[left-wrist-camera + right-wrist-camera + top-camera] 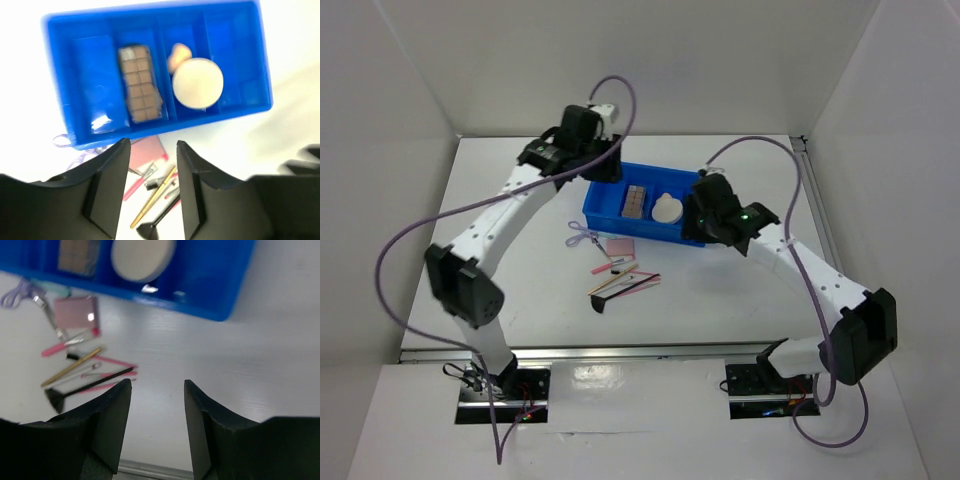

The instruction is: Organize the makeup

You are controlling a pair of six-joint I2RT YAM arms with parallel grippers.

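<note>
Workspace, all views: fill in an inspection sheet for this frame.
Surface: white table.
Job's things: brown-pink palette, cream round puff, peach sponge inside blue divided plastic tray; pink square pad, thin pink and wooden sticks, black brush loose beside it.
Clutter: small lilac looped item by the tray.
Grippers: left gripper open, high over the tray; right gripper open by tray's right end.
Cables: purple cables loop clear of the tray.
Surroundings: white enclosure walls.

Brown-pink palette (141,83), cream round puff (197,83) and peach sponge (179,55) lie in the blue tray (52,55). Pink square pad (76,312), thin sticks (71,368) and black brush (92,383) lie scattered on the tabletop (210,350) nearby.
</note>
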